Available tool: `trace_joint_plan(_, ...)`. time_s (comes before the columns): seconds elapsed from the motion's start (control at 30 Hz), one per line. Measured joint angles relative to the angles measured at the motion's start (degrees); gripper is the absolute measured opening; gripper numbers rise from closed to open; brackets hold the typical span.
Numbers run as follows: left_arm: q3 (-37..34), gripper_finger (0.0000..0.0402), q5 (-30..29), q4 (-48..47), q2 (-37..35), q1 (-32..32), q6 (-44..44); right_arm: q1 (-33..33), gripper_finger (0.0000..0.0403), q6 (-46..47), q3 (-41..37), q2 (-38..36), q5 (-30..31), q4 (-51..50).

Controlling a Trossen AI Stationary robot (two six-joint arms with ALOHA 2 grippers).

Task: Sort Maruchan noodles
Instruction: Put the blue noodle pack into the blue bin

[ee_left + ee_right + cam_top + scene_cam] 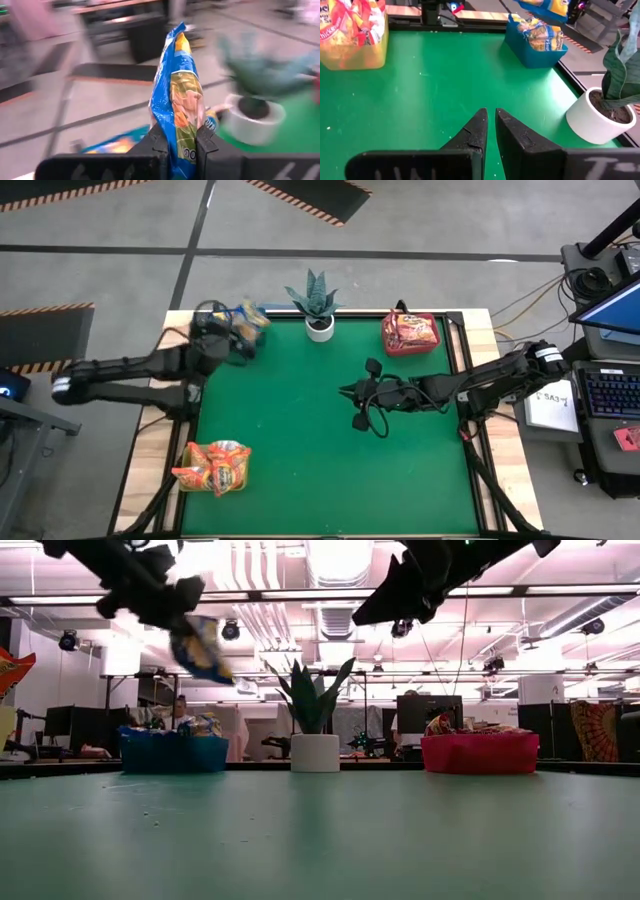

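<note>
pinched between the left gripper's (181, 150) fingers, a blue-edged yellow packet (181, 95) stood on edge, crinkled and glossy. that arm reached over the table's far left corner, holding it in the air above the blue bin (173, 751). the right gripper (490, 131) hung closed and empty over mid-mat.
</note>
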Motion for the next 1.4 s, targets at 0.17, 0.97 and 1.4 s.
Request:
trace_joint_plan(0.17,0.0,0.0011,-0.41,-3.01,-0.66,11.54,-0.81,-0.05,0.0028,-0.26,0.0,0.32,0.01,0.18)
trace_joint_plan(0.97,0.0,0.0015,12.75,2.2,15.8,30.96,-8.29,-0.16,0.0028,0.3,-0.22,0.32,-0.03,-0.21)
trace_joint_plan(1.4,0.0,0.0047,14.15,-2.19,18.3,30.91,-7.08,-0.16,0.0028,0.4,-0.26,0.3,-0.03,-0.95)
